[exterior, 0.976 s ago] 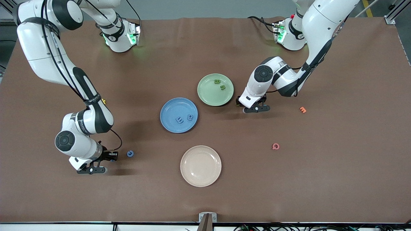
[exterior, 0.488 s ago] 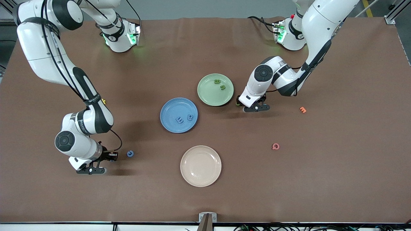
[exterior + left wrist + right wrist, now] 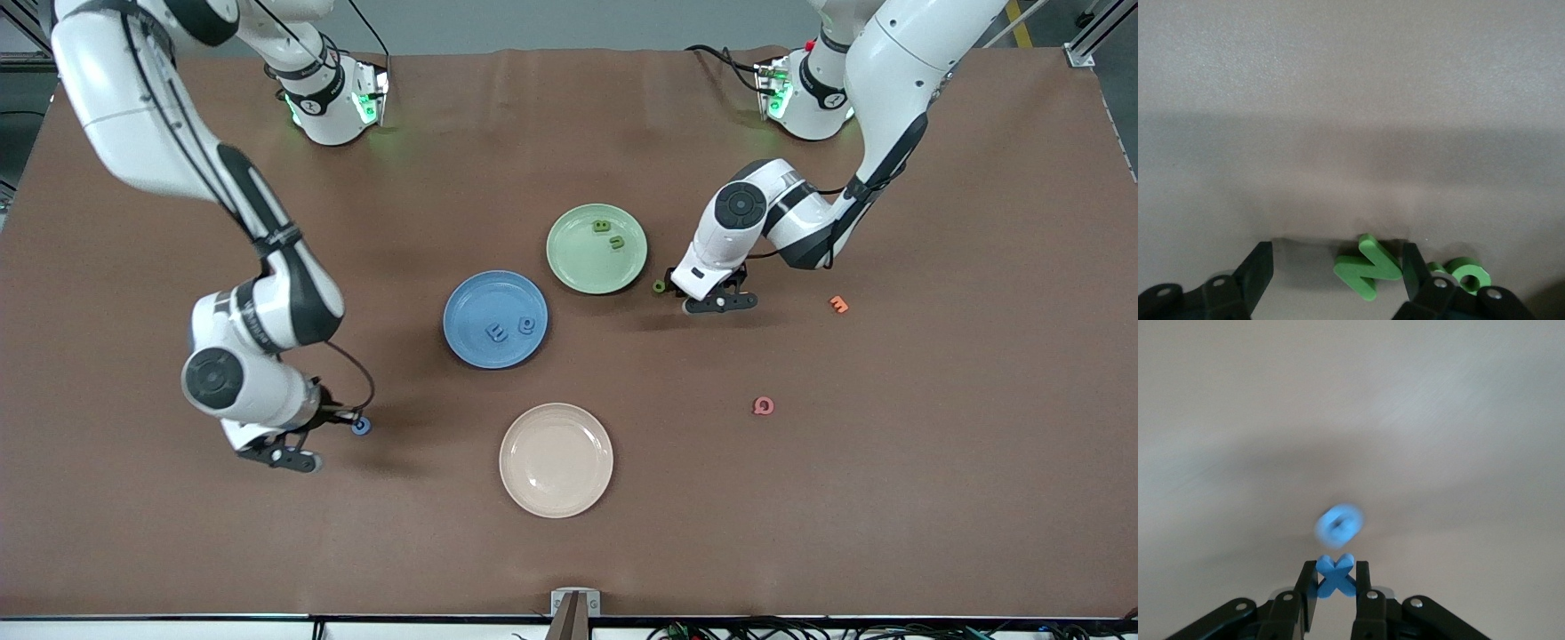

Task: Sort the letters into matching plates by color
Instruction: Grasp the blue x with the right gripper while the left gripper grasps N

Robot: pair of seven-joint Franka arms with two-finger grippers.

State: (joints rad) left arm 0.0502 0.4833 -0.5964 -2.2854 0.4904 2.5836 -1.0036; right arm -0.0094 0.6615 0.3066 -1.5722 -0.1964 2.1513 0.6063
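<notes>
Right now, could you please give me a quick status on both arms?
Right gripper shut on blue X, round blue letter beside it. Left gripper open around green Z, beside green plate. Nothing in the way.

You have a plain brown worktop carrying a blue plate with two blue letters, a pale green plate with two darker green letters, a cream-beige plate, a pink letter and an orange letter.
</notes>
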